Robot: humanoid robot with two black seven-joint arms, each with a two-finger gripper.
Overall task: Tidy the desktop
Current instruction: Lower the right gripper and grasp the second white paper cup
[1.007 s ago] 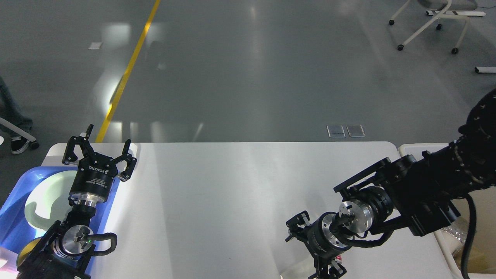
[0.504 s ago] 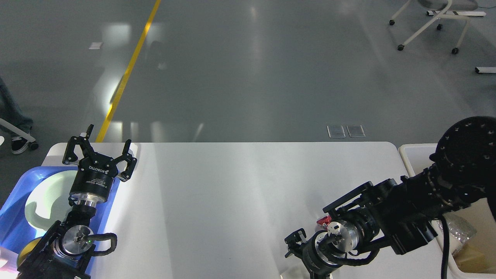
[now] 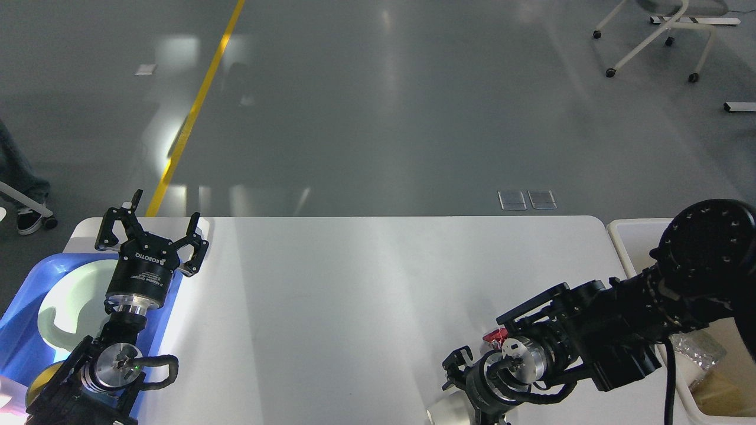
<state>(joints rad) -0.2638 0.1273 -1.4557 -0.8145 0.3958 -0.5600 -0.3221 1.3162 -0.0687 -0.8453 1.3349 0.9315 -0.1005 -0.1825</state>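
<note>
**Head view: white desktop with two robot arms at its near corners**

Head view looks down on one desktop [image 3: 354, 295], a large white matte tabletop with rounded corners that fills the lower half of the picture. Its broad middle shows only soft light reflections.

At the desktop's left end sits one blue tray [image 3: 23, 319] holding a pale green curved dish [image 3: 71, 301]. Above the tray's far edge, the left gripper [image 3: 155, 223] points away from the viewer, its two fingers spread wide and holding nothing. White lettering on its black body reads "ROBOTIQ".

Near the desktop's front right edge, the right gripper [image 3: 458, 378] points down and toward the viewer; it looks small and dark, so its opening cannot be told. A small red piece [image 3: 495, 336] shows just behind its wrist, and a white rounded object [image 3: 446, 413] lies just below it.

Beside the desktop's right end stands one beige bin [image 3: 635, 233] with crinkled wrapping inside.

Beyond the desktop's far edge lies glossy grey floor with one yellow line [image 3: 195, 106], two small floor plates [image 3: 527, 199] and a white wheeled chair base [image 3: 655, 35].
</note>
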